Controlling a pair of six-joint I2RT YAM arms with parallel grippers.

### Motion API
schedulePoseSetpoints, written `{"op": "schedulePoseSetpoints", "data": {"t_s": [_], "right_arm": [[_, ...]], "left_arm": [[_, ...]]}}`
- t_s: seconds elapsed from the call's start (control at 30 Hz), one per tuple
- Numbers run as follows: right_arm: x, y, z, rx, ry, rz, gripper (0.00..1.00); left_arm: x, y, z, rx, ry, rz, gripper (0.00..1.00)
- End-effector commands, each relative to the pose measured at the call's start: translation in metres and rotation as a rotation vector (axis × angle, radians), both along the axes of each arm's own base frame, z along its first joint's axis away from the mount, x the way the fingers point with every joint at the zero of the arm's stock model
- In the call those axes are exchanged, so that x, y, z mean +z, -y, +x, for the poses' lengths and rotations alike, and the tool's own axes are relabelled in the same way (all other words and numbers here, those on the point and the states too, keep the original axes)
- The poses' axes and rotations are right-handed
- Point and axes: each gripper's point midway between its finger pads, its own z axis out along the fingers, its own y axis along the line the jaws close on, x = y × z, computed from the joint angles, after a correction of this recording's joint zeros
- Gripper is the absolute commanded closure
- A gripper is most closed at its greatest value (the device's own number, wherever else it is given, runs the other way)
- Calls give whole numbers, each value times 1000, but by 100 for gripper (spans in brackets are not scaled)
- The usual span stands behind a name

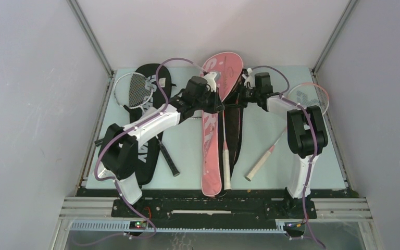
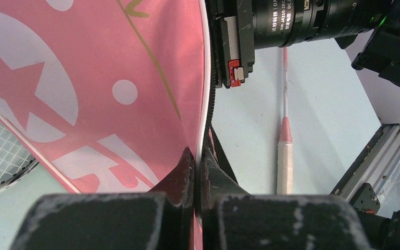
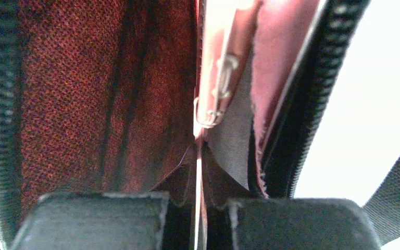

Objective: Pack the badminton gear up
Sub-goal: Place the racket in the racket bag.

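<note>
While the left claw [image 2: 198,156] is clenched on the white-piped edge of the pink cover [image 2: 109,78], the right claw [image 3: 198,151] is pinched shut between that cover's open edges, both toward the far edge of the counter [image 1: 187,156]. The pink cover runs down the counter's middle from far edge to near edge. The black cover [image 1: 147,70] lies along the left edge with the white-framed racket [image 1: 133,89] across it, and the pink racket [image 1: 260,164] rests toward the right edge.
</note>
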Motion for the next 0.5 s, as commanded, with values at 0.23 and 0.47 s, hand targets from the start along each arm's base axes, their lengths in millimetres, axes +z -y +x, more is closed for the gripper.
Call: {"op": "schedulePoseSetpoints", "data": {"t_s": [0.23,0.47], "right_arm": [[51,13,48,-172,136,-29,86],[59,0,34,-114,31,62,78]], "left_arm": [[14,5,-1,-19,-13,-61,100],[15,4,5,-4,-16,-58,100]]}}
